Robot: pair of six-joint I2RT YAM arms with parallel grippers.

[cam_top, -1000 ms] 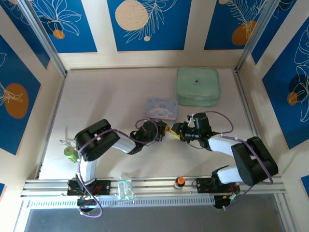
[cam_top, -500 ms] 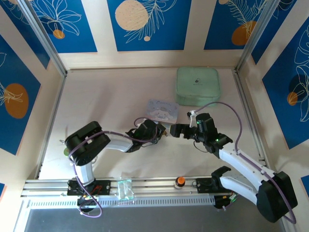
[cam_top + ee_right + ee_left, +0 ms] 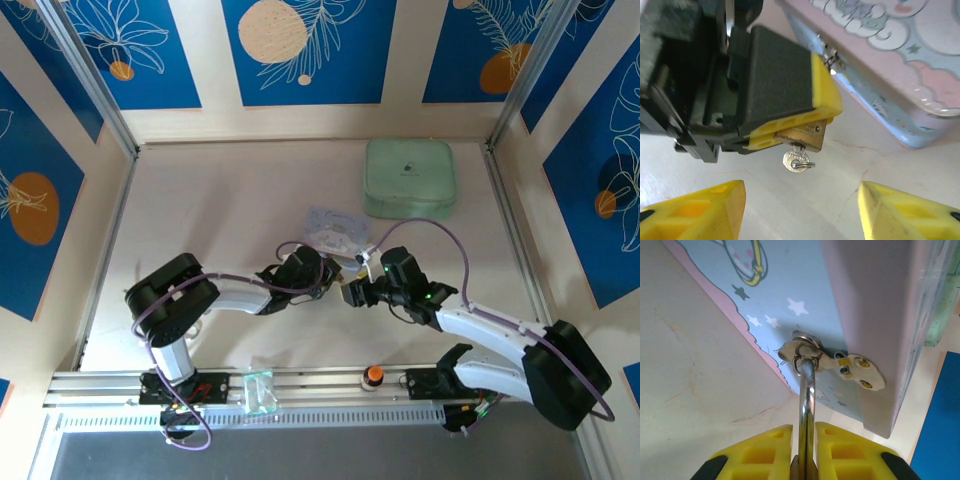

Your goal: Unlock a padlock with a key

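padlock (image 3: 802,136) is reading as light, rigid brass with slick faces, so the flat body sides are the place to grip. The left claw (image 3: 804,440) is pinching it there, with the silver shackle (image 3: 807,400) hooking through the hasp (image 3: 812,351) of the blue tin (image 3: 790,280). The key (image 3: 796,161) is looking seated in the keyway. Its tiny round head is hanging below, fiddly and wanting a fingertip pinch. The right claw (image 3: 800,200) is hovering spread beneath, over the counter (image 3: 700,365).

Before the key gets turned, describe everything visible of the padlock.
Small squarish brass-yellow padlock with a thin silver shackle. The left tool's yellow fingers clamp its body. The shackle threads the metal hasp ring on the blue cartoon tin. A small silvery round-headed key, carrying a little ring, sits in its keyhole.
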